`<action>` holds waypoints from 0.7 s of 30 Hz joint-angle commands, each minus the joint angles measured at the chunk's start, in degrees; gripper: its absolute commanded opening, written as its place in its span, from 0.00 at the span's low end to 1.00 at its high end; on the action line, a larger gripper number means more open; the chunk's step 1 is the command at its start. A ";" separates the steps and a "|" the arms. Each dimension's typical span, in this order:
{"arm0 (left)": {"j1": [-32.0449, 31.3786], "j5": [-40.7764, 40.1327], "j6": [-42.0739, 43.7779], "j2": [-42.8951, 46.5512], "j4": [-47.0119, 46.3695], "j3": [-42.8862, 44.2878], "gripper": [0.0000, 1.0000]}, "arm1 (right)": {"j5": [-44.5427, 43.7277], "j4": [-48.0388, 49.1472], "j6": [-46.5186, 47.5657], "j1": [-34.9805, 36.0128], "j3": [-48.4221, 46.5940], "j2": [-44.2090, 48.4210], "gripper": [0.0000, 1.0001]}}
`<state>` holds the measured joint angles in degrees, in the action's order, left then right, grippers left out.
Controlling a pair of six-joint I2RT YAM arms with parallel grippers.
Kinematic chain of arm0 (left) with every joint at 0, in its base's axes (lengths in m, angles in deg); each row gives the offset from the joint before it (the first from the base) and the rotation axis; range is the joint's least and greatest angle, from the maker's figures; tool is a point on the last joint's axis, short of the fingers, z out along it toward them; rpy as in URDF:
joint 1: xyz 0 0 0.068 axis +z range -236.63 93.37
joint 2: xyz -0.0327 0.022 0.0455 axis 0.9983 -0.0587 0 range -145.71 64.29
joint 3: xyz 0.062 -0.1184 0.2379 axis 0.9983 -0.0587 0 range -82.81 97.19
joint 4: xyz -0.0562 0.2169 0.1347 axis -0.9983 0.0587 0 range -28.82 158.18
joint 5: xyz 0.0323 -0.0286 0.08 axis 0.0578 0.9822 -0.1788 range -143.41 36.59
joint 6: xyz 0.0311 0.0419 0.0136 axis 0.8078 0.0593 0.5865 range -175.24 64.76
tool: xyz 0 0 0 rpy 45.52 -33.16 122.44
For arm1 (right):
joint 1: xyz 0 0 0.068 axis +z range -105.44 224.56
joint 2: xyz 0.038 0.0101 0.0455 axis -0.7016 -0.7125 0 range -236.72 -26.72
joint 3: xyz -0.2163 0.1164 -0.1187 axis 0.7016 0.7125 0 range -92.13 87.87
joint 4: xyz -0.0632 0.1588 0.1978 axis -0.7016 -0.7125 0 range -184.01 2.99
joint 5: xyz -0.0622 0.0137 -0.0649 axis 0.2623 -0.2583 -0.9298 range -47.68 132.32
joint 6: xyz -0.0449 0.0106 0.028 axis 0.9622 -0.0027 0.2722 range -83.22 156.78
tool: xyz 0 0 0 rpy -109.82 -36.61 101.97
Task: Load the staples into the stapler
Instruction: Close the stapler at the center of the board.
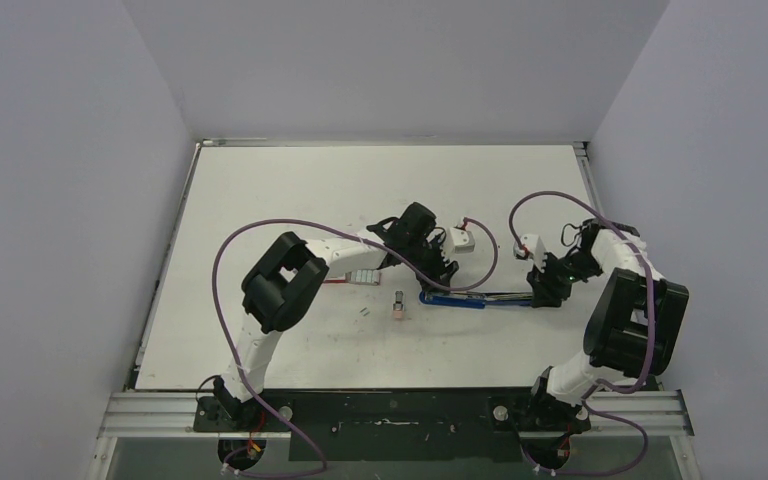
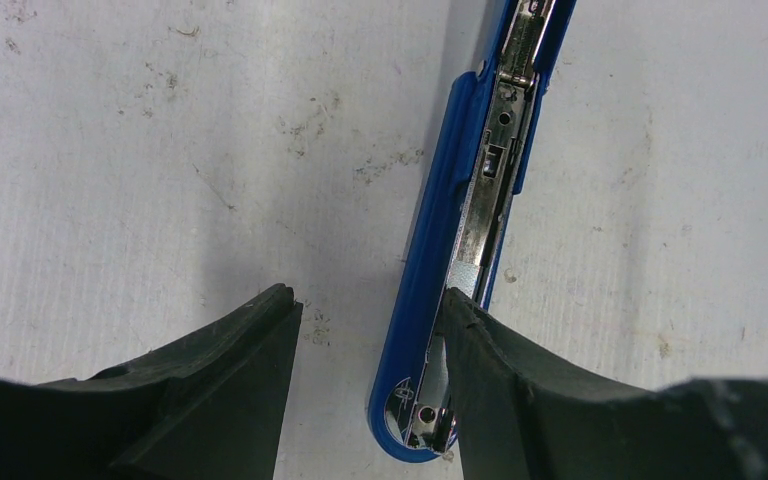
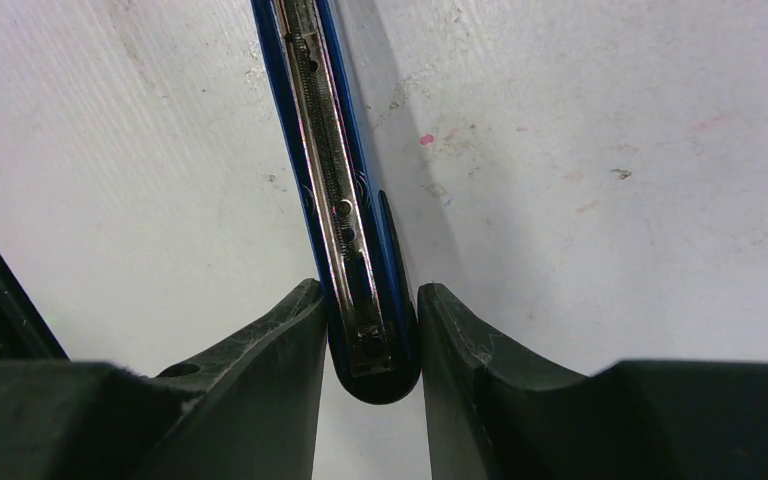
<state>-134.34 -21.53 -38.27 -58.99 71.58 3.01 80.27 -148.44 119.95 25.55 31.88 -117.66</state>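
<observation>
The blue stapler [image 1: 465, 298] lies opened out flat on the table, its metal channel facing up. My left gripper [image 2: 365, 310] hangs open over the blue end [image 2: 430, 330], which lies between the fingers. The right finger [image 2: 520, 390] is against that end and the left finger is well apart from it. My right gripper [image 3: 370, 300] is shut on the stapler's black end [image 3: 375, 375], one finger at each side. The red-and-white staples box [image 1: 358, 277] lies to the left, partly under the left arm. A short staple strip shows in the channel.
A small pink block [image 1: 399, 313] with a grey piece [image 1: 400, 296] just behind it sits left of the stapler. A tiny grey bit [image 1: 364, 310] lies nearby. Purple cables loop over the table's middle. Grey walls close in the back and sides.
</observation>
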 commanded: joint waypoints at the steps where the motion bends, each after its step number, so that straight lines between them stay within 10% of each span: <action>1: 0.66 -3.14 2.19 0.24 2.15 -2.30 0.52 | 4.69 -4.31 -0.32 0.80 -4.66 3.62 0.14; 21: 0.14 -3.57 1.48 1.44 -0.19 -5.21 0.50 | 7.41 -3.40 -12.02 11.49 -10.18 8.52 0.14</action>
<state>-133.48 -22.01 -38.27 -57.24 69.41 0.02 81.28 -153.73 112.39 34.69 24.56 -111.12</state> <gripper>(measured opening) 0.509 0.345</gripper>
